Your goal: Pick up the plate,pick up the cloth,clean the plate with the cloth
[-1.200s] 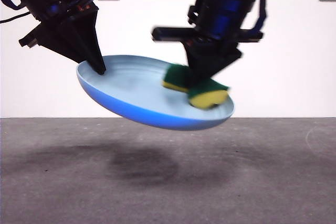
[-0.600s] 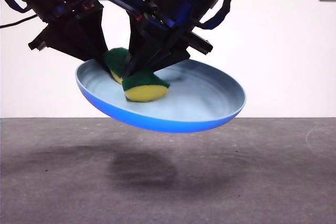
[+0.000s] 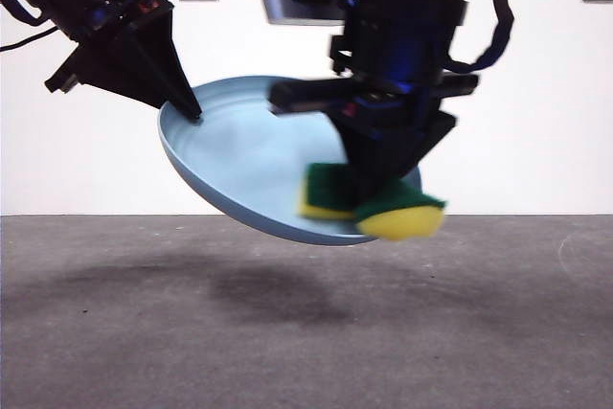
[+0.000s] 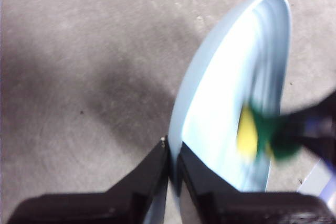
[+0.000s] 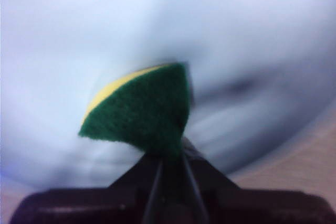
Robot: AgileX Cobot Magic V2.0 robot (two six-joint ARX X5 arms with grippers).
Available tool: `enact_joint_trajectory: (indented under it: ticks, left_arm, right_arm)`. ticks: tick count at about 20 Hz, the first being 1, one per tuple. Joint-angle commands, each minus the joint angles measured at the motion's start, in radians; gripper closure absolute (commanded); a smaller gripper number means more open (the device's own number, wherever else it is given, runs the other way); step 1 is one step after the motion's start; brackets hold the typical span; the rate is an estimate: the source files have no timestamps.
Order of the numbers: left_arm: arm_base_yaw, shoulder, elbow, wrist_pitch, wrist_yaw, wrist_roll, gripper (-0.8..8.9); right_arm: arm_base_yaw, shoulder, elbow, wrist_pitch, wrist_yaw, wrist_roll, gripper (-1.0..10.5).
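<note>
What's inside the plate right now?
Only the sponge, pinched shut in the right gripper, pressing near the lower rim of the tilted plate. The left gripper clamps the opposite rim. The arm hides part of the plate's inside.

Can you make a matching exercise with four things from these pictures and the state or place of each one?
Things:
1. plate
2. sponge
3. left gripper
4. table

States:
A. shut on the plate's rim
B. pinched in the right gripper, against the plate
C. grey, below everything
D. light blue, tilted, held in the air

Pairs: 1-D, 2-B, 3-A, 4-C
</note>
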Motion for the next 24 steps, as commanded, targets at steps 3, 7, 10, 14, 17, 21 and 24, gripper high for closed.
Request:
enact_joint_trajectory:
  ticks: [3, 7, 10, 14, 17, 21, 24]
  left_arm:
    - [-0.005, -0.009, 0.009, -0.068, 0.073, 0.021, 8.22]
    - [-0.009, -0.009, 0.009, -0.093, 0.073, 0.039, 8.22]
    - [-0.009, -0.009, 0.009, -0.086, 0.072, 0.039, 8.22]
    - [-0.009, -0.009, 0.009, -0.039, 0.070, 0.026, 8.22]
    - [-0.008, -0.009, 0.009, 0.022, 0.070, -0.010, 8.22]
    - [0.013, -0.009, 0.009, 0.037, 0.066, -0.016, 8.22]
    - [0.037, -0.009, 0.009, 0.029, 0.005, -0.013, 8.22]
  right_arm:
    - [-0.066, 0.025, -0.021, 0.113, 0.067, 0.010, 9.6]
    - [-0.090, 0.025, -0.021, 0.254, 0.040, 0.010, 9.6]
    - [-0.094, 0.025, -0.021, 0.402, -0.211, 0.026, 9.6]
    - [-0.051, 0.031, -0.021, 0.480, -0.435, 0.064, 9.6]
    - [0.004, 0.032, -0.021, 0.447, -0.456, 0.060, 9.6]
    - [0.043, 0.032, -0.021, 0.267, -0.439, 0.035, 9.6]
    - [0.043, 0.029, -0.021, 0.112, -0.260, 0.032, 9.6]
